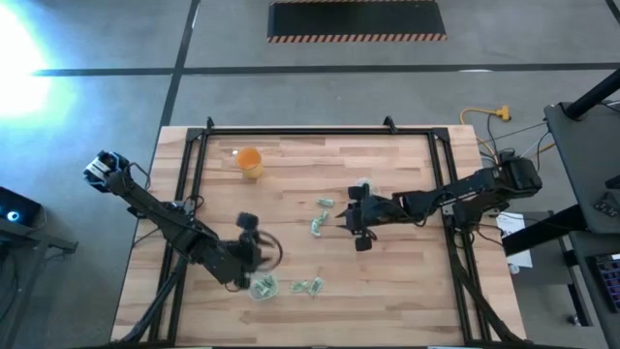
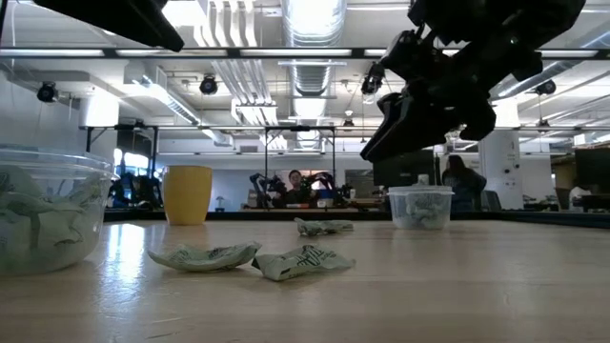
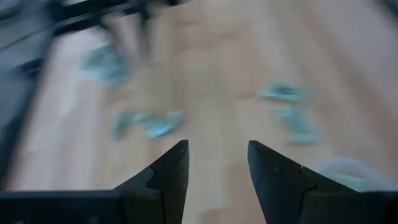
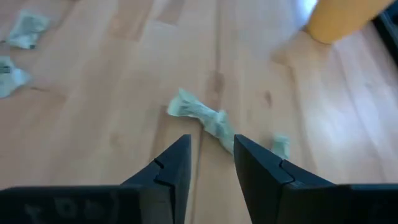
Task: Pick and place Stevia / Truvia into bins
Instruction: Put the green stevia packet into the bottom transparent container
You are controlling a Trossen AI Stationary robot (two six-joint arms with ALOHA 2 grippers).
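Pale green and white Stevia sachets lie flat on the wooden table: two near the middle, and a few more near the front. One clear bin, holding sachets, stands near the front; another bin stands mid-table. My right gripper hangs open above the table, with a crumpled sachet lying just ahead of its fingers. My left gripper is open with nothing between its fingers, hovering just behind the front bin.
An orange cup stands at the far left of the table. A black frame borders the far edge and both sides. Bare wood lies along the near right of the table. People sit in the room beyond the table.
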